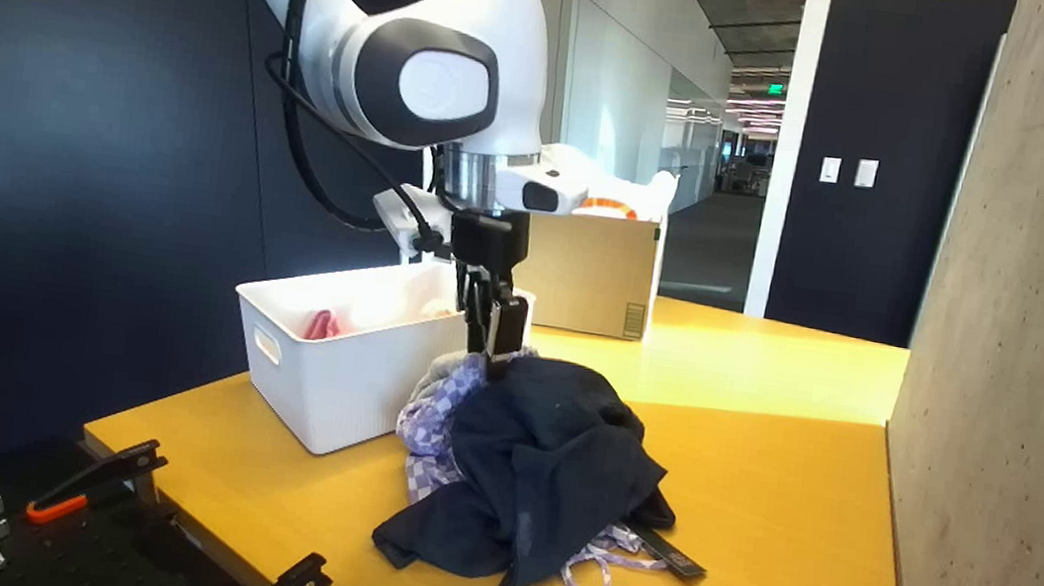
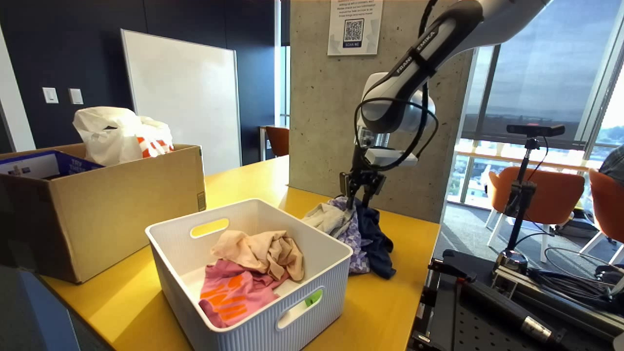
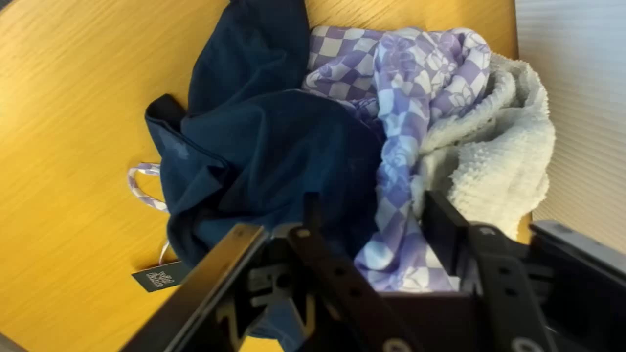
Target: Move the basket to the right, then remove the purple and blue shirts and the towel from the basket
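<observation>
White basket (image 1: pixel 361 388) upright; crumpled beside it: pale towel (image 3: pixel 508 156), purple checked shirt (image 3: pixel 398 161), navy shirt (image 3: pixel 274 151) partly on top

In an exterior view, at left, you have a cardboard box (image 2: pixel 131 214) with a white plastic bag (image 2: pixel 114 142) above its rim. Behind it stands a whiteboard (image 2: pixel 185 102). At upper centre you find a poster (image 2: pixel 355 27) on the concrete pillar (image 2: pixel 324 126); at right, orange chairs (image 2: pixel 555 197).
</observation>
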Available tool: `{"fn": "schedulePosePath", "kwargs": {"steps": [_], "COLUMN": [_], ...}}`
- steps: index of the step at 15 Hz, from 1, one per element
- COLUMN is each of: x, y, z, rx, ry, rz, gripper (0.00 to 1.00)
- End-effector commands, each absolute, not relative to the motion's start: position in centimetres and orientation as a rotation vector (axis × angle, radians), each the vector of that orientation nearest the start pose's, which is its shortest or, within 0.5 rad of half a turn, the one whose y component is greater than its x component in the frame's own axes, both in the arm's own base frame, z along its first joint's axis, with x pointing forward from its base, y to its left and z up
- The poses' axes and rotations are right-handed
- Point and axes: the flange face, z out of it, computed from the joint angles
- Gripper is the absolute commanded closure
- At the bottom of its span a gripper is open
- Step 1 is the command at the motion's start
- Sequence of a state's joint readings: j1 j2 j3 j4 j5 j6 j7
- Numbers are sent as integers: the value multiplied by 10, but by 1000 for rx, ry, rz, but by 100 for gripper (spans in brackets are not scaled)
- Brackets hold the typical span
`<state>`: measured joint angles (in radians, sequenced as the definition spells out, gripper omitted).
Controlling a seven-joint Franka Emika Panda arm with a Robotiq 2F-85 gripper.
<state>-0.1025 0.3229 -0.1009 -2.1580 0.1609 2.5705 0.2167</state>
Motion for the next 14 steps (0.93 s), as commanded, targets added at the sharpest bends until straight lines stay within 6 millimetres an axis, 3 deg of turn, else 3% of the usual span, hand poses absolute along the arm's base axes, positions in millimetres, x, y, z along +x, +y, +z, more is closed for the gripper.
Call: {"fn": "schedulePosePath", "kwargs": {"steps": [1, 3, 5, 8, 11, 14], "x": [518, 502, 495, 494, 509, 541], "y": [-128, -142, -157, -177, -195, -188], "z": [290, 296, 295, 277, 261, 245], "rx": [-2942, -2931, -2914, -2879, -2866, -2891], "ry": [920, 972, 1004, 1047, 1061, 1051], "rz": [-214, -203, -199, -195, -240, -253], "gripper": [12, 0, 0, 0, 0, 0]}}
